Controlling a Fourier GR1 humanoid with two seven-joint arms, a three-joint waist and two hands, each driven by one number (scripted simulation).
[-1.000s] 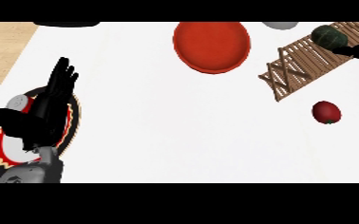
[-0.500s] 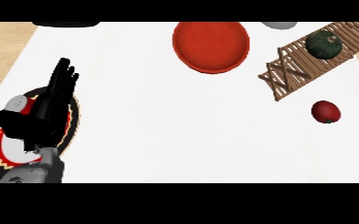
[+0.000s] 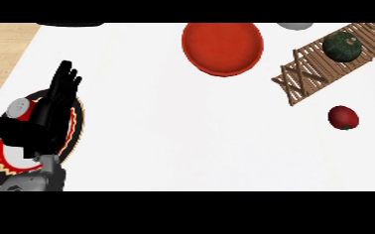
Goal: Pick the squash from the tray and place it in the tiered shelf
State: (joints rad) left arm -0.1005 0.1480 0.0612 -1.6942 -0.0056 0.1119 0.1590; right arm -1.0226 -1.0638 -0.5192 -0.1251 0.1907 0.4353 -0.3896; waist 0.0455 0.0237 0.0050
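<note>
squash (image 3: pixel 343 46) on wooden tiered shelf (image 3: pixel 311 77), left hand (image 3: pixel 50 110) over tray (image 3: pixel 75 124), fingers straight, holding nothing

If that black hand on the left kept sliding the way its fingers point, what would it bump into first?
Probably nothing. The left hand points up the view, slightly right, over bare counter. The red plate lies well off to the right of that line, though height is hard to judge.

Squash (image 3: pixel 342 46) on shelf (image 3: pixel 311 74) at right — tray (image 3: pixel 72 129) far left.
</note>
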